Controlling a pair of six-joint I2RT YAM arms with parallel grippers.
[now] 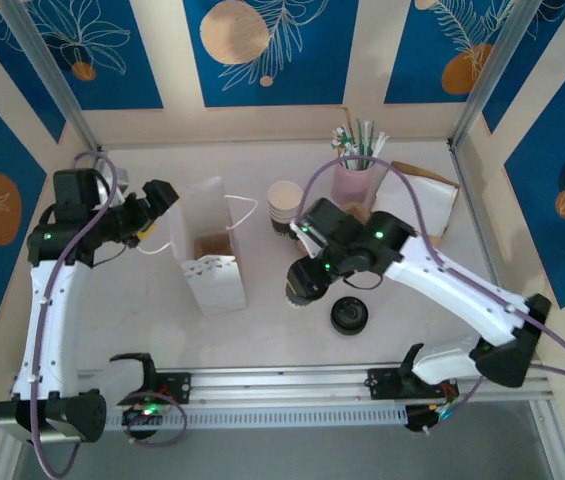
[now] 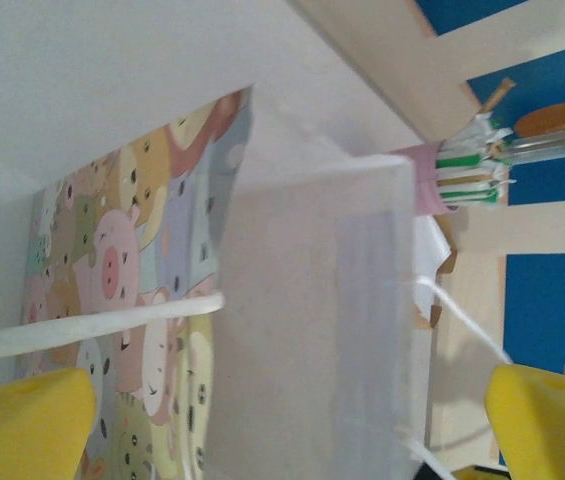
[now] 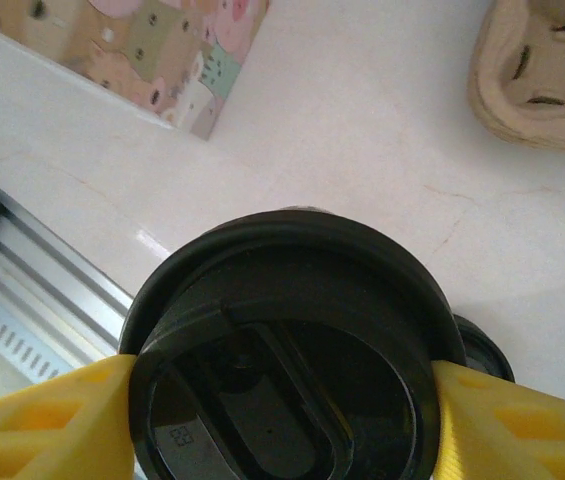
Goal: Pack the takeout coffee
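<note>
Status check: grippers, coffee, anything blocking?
Left gripper open beside bag, holding nothing. Right gripper shut on takeout coffee at its lid. Loose black lid lies right of it, off the path to bag.

The takeout coffee (image 3: 282, 370) runs off the bottom edge, its lid hiding the cup beneath
</note>
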